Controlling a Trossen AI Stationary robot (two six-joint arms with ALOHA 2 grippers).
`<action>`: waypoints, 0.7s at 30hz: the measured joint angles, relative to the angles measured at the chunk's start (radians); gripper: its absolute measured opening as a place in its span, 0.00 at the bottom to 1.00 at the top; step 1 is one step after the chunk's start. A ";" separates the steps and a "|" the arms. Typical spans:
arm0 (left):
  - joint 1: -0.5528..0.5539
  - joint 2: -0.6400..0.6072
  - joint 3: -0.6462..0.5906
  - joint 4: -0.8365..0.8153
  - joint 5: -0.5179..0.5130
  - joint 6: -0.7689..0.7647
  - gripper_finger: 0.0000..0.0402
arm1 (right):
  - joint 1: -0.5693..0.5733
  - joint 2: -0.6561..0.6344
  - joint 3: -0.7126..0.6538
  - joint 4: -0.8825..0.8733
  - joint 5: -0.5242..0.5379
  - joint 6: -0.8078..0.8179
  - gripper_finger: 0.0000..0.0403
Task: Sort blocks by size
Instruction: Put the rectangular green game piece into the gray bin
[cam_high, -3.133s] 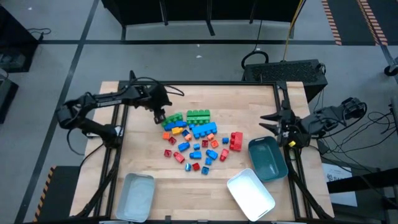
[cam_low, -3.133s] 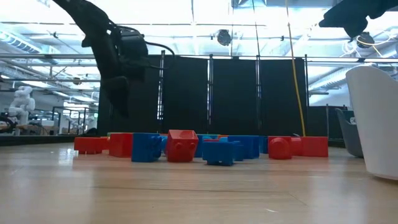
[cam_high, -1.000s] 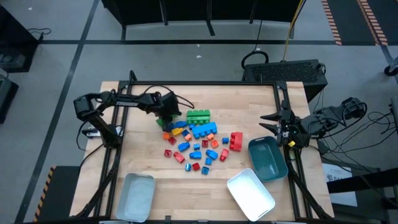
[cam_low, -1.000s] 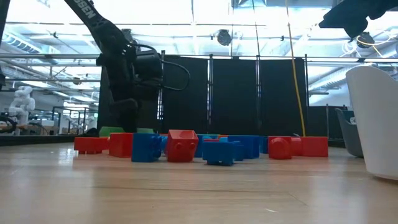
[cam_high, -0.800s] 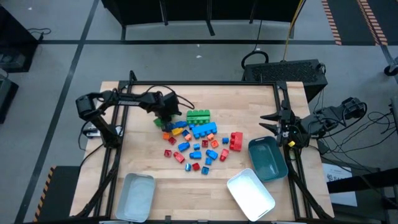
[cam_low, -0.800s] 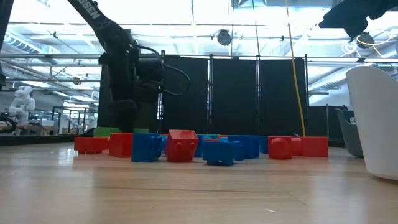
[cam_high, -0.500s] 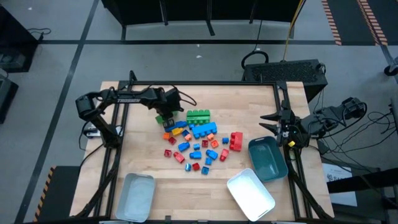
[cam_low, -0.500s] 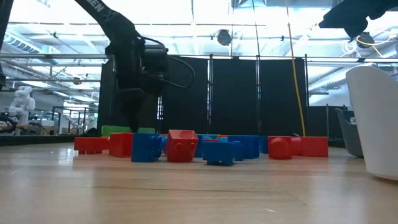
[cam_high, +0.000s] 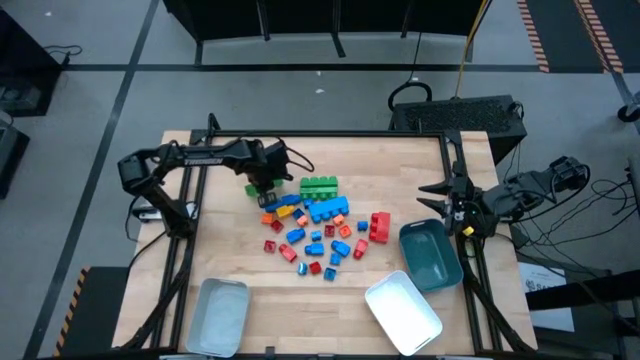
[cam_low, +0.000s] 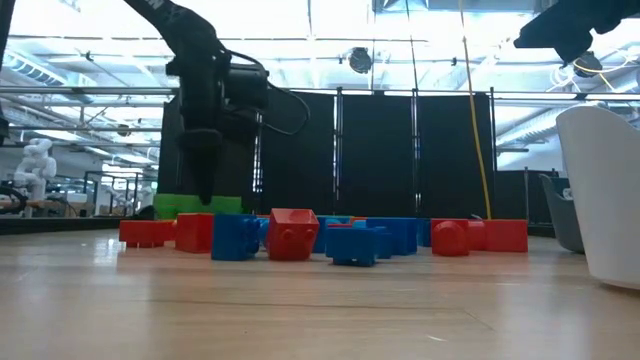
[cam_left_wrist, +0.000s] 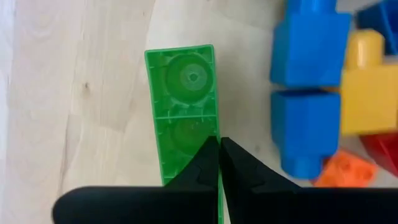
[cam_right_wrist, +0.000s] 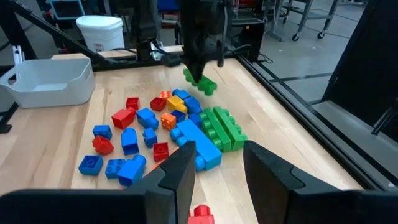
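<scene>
We note left gripper (cam_left_wrist: 219, 163) fingers now clenched on green brick (cam_left_wrist: 184, 112), raised off worktop (cam_high: 410, 165) beside block pile (cam_high: 315, 225). Grasp secured; transfer to tray next. Right gripper (cam_right_wrist: 214, 163) fingers parted, empty, at worktop edge.

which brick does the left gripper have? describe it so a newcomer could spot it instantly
Start at the cluster of studded plastic toy bricks in the middle of the wooden table. At the cluster's far left corner the left gripper is shut on a long green brick. It is the only brick off the table, tilted in the air, hollow underside toward the wrist camera; the other green bricks lie flat.
</scene>
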 joint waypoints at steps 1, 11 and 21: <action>-0.004 -0.013 0.000 -0.021 0.000 -0.001 0.02 | 0.000 0.000 0.000 -0.011 0.001 0.005 0.29; -0.145 -0.308 0.023 -0.231 0.076 -0.198 0.02 | 0.000 0.000 0.000 -0.024 0.002 0.015 0.29; -0.611 -0.556 0.023 -0.253 0.069 -0.623 0.01 | 0.000 0.000 0.000 -0.023 0.004 0.023 0.29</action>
